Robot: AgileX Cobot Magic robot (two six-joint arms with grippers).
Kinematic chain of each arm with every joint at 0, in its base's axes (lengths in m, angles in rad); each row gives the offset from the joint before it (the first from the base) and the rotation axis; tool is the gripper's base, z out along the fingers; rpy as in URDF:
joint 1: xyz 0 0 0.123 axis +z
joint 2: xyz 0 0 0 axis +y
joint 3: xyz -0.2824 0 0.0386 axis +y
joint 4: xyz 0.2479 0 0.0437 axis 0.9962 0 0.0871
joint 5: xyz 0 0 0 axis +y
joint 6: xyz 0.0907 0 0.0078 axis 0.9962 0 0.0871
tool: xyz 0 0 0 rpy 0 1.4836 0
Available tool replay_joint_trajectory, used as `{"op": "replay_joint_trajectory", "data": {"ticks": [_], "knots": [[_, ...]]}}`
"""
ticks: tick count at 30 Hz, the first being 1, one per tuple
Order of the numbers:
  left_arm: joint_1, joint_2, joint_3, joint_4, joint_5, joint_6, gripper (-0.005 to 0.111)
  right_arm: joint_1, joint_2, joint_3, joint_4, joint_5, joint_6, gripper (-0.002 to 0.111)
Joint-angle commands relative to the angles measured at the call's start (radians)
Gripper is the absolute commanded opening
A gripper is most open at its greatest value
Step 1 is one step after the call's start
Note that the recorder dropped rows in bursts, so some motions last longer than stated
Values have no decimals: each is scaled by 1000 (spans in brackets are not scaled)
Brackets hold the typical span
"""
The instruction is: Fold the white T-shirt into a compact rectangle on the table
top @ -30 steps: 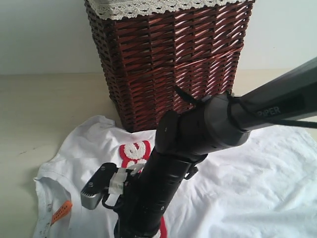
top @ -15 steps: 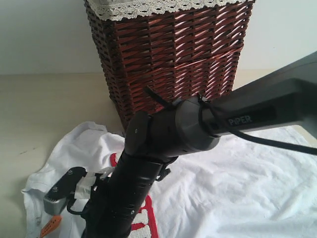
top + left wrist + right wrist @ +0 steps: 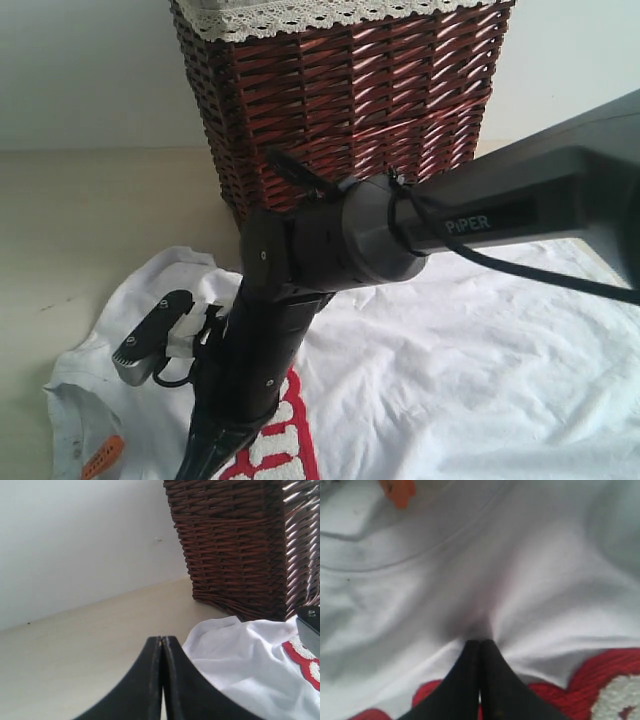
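Evidently early in the fold, the shirt lies spread and rumpled across the lower half of the exterior frame. It rests on the pale table, its far edge just in front of the wicker basket at upper centre. The right arm enters from the right edge and bends down across the middle toward the lower left. There the right hand is clenched on nothing, sliding over the white cloth. Creases run in to its tips, which sit between the collar seam by the orange tag and the red lettering. The left hand is clenched too, with nothing between its jaws, poised over bare table just beside the shirt's edge, the basket beyond it. No flat fold shows yet: the cloth is one loose, wrinkled layer. Judging by the hand near the neck, the step in hand is gathering or straightening the collar end before the first fold. The next move would seem to call for taking a pinch of cloth and drawing it over the body without dragging the whole shirt. It would also need the left hand to open and take a matching hold, so the edge travels level.
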Motion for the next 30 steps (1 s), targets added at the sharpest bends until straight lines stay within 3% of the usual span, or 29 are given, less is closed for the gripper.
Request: {"op": "replay_joint_trajectory", "data": {"ticks": [1, 10, 18, 26, 30], "knots": [[4, -8, 0, -8, -1, 0, 1, 0, 18, 3, 130, 131, -92, 0], [4, -8, 0, -8, -1, -2, 1, 0, 5, 3, 215, -30, -119, 0], [4, -8, 0, -8, -1, -2, 1, -19, -182, 5, 148, -135, -194, 0], [4, -8, 0, -8, -1, -2, 1, -255, -385, 158, 75, -578, -182, 0], [4, -8, 0, -8, -1, -2, 1, -372, -500, 326, 167, -1064, -149, 0]]}}
